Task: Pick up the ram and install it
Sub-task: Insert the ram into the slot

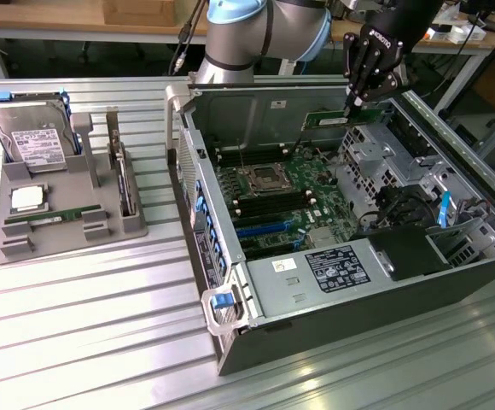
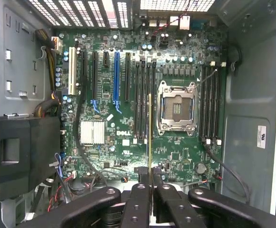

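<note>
The gripper (image 2: pixel 150 189) is closed narrow on the ram (image 2: pixel 150 137), the thin board pinched edge-on between its two inner fingers (image 2: pixel 139 202). From the wrist the stick reads as a single gold line running straight away from the fingertips. Its long axis lies parallel to the dark memory slots (image 2: pixel 142 102) that sit just beside the processor socket (image 2: pixel 176 107), between that socket and the blue expansion slot (image 2: pixel 116 78). So the ram is not off to one side of the gripper but directly beneath it, and it appears to line up with that bank of slots rather than with the second bank (image 2: pixel 211 104) on the socket's far side. In the exterior view the gripper (image 1: pixel 351 104) holds the ram (image 1: pixel 326 119) near its middle, the green board stretching level to both sides of the fingers, well above the socket (image 1: pixel 259 178) and near the rim of the open case (image 1: pixel 316 320) — not yet seated, by my reading. Farther from the socket, outside the case on the bench (image 1: pixel 102 342), a grey tray (image 1: pixel 13 248) carries a hard drive (image 1: pixel 34 141).
</note>
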